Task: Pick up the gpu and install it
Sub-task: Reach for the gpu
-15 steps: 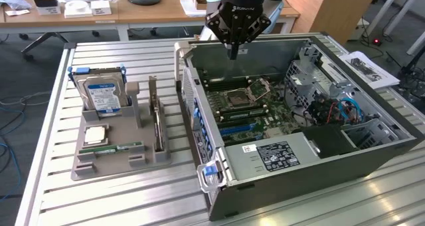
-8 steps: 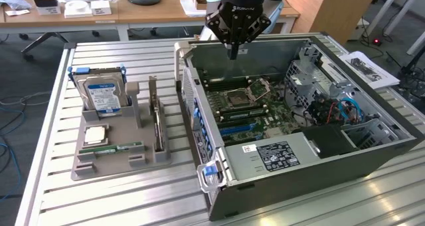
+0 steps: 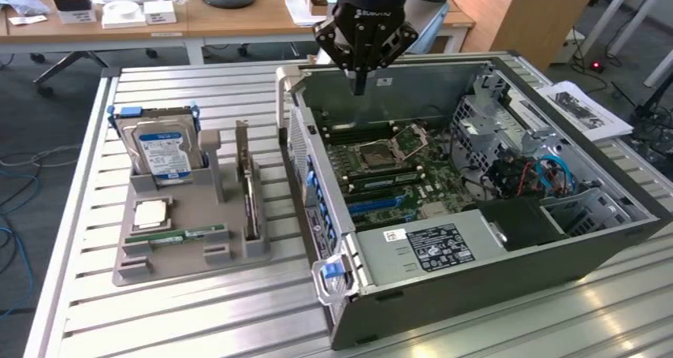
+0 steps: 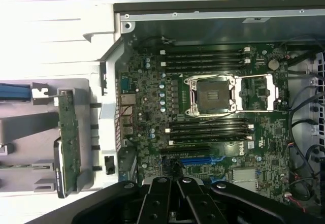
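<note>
Gpu stands on edge in a slot of the grey holder, on the side nearest the computer case. It's probably upright so its top edge can be pinched from above. Not picked up yet. Hard drive is propped in the same holder and the memory stick stands on its long edge in it. The case lies on its side with the lid off and the motherboard facing up, so you can likely reach the slots straight down. Your gripper hangs over the end of the open case farthest from the exterior camera. It points straight down, well apart from the gpu. It's clenched, fingers together, nothing in it.
</note>
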